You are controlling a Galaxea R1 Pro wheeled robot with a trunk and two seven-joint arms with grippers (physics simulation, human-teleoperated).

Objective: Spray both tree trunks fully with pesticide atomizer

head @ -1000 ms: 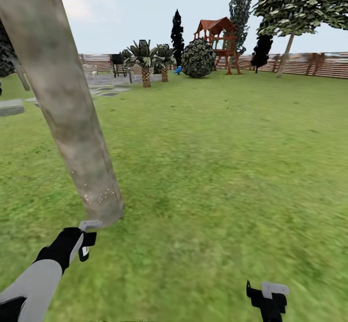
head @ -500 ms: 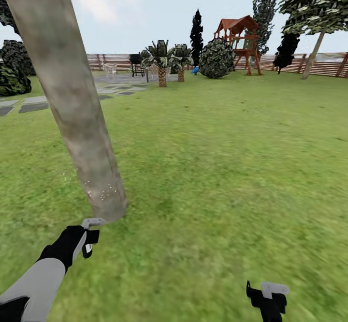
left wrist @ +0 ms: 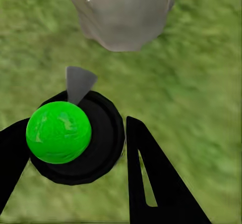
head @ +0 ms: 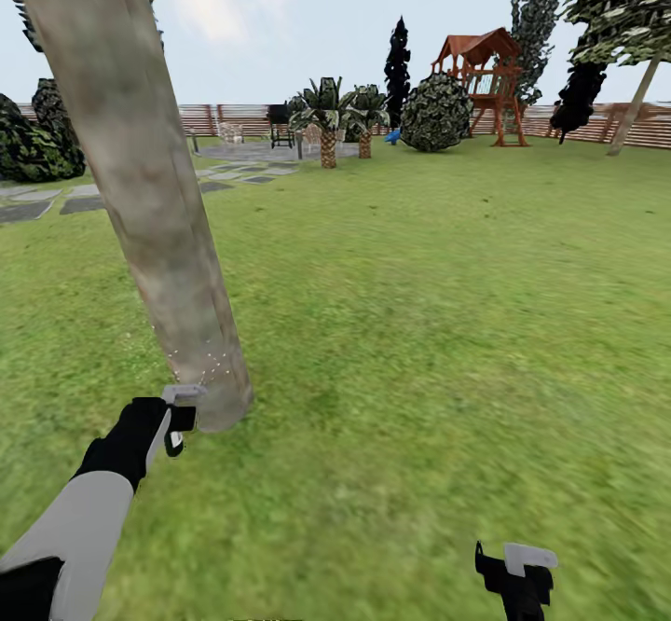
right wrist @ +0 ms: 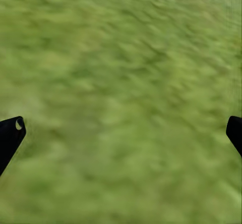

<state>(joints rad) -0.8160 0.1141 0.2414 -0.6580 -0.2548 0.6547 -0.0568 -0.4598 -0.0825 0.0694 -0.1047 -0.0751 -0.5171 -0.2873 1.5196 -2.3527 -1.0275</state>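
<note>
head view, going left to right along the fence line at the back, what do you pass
dark bushes → tree trunk → palms → dark cypress → round bush → red playhouse → leaning tree

The trunk (head: 158, 229) looks matt, mottled bark, the atomizer (left wrist: 59, 131) has a glossy green plastic ball on a smooth black body, the fingers (left wrist: 151, 183) matt black.
</note>
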